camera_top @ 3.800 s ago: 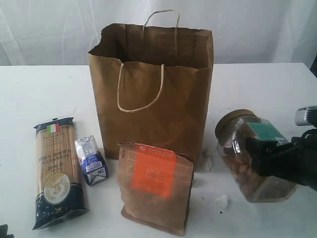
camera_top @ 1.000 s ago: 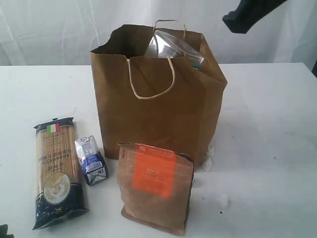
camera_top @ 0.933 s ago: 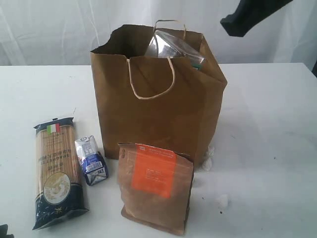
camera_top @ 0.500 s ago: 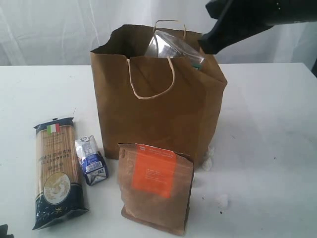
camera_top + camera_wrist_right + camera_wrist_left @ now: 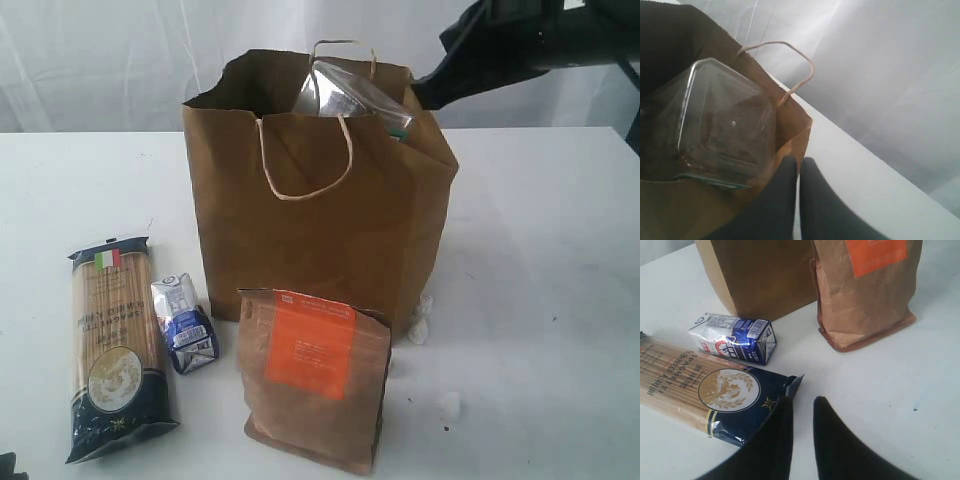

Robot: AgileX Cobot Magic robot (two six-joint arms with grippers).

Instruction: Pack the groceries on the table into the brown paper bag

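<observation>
Paper bag (image 5: 320,230) upright, clear jar (image 5: 345,92) inside; pouch (image 5: 315,385), spaghetti packet (image 5: 112,345), carton (image 5: 185,325) on table (image 5: 540,300)

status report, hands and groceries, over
Right hand shut, empty, by bag rim. Left hand slightly open, empty. Clear jar tilted in bag, poking above rim; spaghetti, carton, pouch unpacked.

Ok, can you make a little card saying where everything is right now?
bag: standing open on the table
jar: in the bag, poking out the top
spaghetti: lying flat on the table
small carton: lying beside the spaghetti
brown pouch: standing in front of the bag
left gripper: slightly open, empty, near the spaghetti
right gripper: shut, empty, at the bag's top edge
</observation>
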